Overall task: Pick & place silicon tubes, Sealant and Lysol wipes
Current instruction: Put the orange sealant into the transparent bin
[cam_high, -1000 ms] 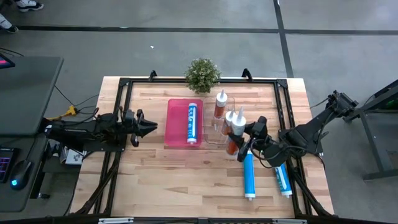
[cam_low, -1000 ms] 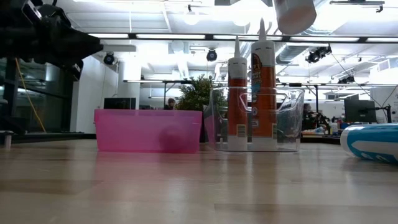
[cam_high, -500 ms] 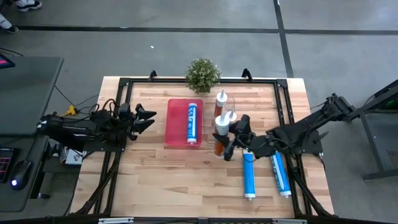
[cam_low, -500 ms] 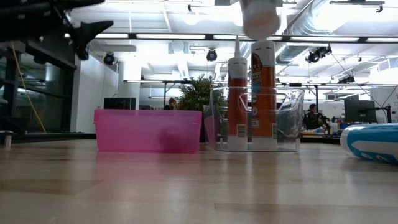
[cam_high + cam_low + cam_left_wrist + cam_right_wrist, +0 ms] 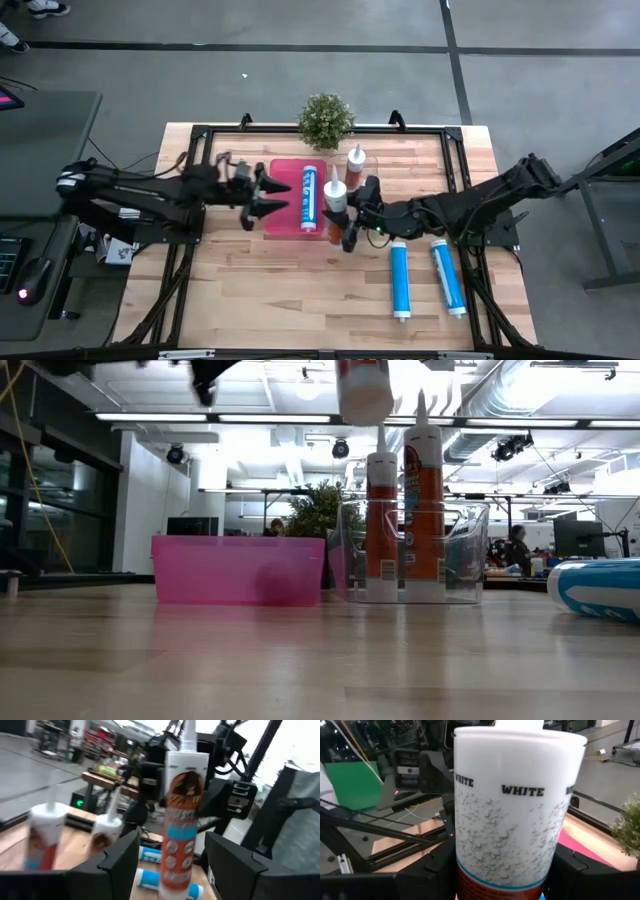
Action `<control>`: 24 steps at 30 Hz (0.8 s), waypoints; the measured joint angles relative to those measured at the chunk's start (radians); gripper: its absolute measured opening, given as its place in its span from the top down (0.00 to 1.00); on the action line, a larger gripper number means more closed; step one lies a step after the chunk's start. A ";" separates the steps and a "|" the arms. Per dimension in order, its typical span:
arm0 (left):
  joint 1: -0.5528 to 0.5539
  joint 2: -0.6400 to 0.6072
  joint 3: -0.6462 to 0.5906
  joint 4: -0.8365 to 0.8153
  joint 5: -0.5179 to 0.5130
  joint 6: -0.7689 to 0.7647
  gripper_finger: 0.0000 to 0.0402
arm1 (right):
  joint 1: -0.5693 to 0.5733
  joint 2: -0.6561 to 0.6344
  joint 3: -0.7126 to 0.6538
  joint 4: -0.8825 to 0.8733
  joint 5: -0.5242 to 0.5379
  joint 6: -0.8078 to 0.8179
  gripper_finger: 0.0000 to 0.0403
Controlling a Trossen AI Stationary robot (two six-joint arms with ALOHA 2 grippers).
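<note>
My right gripper (image 5: 349, 216) is shut on an upright orange-and-white sealant tube (image 5: 335, 200), in the air between the pink tray (image 5: 284, 210) and the clear bin (image 5: 470, 550). The tube's base shows at the top of the low view (image 5: 364, 390). My left gripper (image 5: 268, 196) is open over the tray's left side, pointing at the held tube (image 5: 181, 820), fingers apart from it. A blue-and-white tube (image 5: 310, 196) lies in the tray. Two orange sealant tubes (image 5: 381, 520) (image 5: 424, 510) stand in the bin. My right gripper pinches the sealant tube's body (image 5: 485, 870) between its two fingers, below the white band marked WHITE. The fingers come level from the table's right side and lie across the tube. The tube stands upright, nozzle up, lifted clear of table and tray.
Two blue-and-white tubes (image 5: 399, 280) (image 5: 447, 276) lie on the table at the near right. A small potted plant (image 5: 325, 119) stands at the far edge behind the tray. Bare wood lies along the near side.
My right gripper has carried the sealant tube, still upright, from beside the clear bin toward the table's left, to the pink tray's right edge. My left gripper has gone toward the table's right, from beyond the tray's left side to over the tray, toward the tube.
</note>
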 joint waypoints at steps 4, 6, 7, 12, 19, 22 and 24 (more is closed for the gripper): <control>0.000 0.154 0.144 -0.001 0.079 0.022 0.45 | -0.017 0.012 0.016 -0.012 -0.024 -0.030 0.50; 0.000 0.214 0.212 -0.001 0.111 0.042 0.45 | -0.017 0.012 0.016 -0.029 -0.020 -0.035 0.50; 0.000 0.235 0.237 -0.004 0.116 0.052 0.45 | -0.017 0.012 0.016 -0.038 -0.019 -0.034 0.50; 0.000 0.304 0.325 -0.002 0.117 0.066 0.45 | -0.017 0.012 0.016 -0.043 -0.023 -0.030 0.50; 0.000 0.399 0.396 0.010 0.121 0.067 0.45 | -0.015 0.008 0.016 -0.060 -0.003 -0.023 0.50; 0.000 0.444 0.422 0.026 0.115 0.068 0.45 | -0.015 0.010 0.015 -0.059 -0.017 -0.024 0.51; 0.001 0.466 0.437 0.029 0.098 0.065 0.45 | -0.015 0.010 0.016 -0.047 -0.039 -0.032 0.51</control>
